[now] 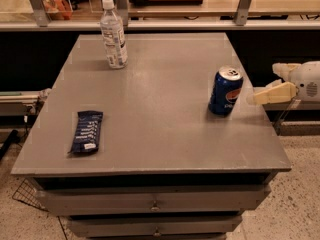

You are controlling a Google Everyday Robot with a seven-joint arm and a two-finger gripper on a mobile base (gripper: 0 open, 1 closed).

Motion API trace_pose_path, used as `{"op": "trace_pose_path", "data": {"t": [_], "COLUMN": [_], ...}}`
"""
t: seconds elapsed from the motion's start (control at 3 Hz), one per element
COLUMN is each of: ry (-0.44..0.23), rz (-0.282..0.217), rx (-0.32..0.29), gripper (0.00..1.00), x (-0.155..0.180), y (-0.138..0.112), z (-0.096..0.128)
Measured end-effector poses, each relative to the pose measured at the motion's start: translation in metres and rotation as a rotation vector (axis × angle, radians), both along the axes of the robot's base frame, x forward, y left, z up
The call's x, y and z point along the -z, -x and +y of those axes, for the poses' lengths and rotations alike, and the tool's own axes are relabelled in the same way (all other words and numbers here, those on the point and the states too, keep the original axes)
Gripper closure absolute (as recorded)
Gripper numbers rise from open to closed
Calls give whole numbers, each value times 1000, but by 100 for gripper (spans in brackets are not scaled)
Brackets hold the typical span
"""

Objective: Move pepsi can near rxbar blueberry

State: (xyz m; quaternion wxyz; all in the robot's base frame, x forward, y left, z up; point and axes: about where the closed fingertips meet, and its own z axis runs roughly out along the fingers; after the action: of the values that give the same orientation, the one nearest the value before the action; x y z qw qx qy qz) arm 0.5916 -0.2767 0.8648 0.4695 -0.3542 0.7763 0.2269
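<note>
Gripper (262,87) hovers beside pepsi can (225,91), seemingly not touching.

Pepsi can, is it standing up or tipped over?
Upright: the pepsi can stands on the table, silver top up. The gripper is beside it, apart.

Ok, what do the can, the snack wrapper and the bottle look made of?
The can: likely metal, glossy blue sides, silver top. The wrapper: probably plastic film, dark blue, lying flat. The bottle: clear plastic, see-through, white cap. The gripper hovers just right of the can, apart from it.
</note>
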Motion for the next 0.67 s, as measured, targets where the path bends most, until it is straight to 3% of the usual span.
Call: {"op": "trace_pose_path", "data": {"t": [0.33, 0.67], "ry": [-125, -199], "rz": [-56, -70], "rx": [-56, -116], "gripper": [0, 0], "x": [-6, -11], "y": [13, 27], "z": [11, 27]}}
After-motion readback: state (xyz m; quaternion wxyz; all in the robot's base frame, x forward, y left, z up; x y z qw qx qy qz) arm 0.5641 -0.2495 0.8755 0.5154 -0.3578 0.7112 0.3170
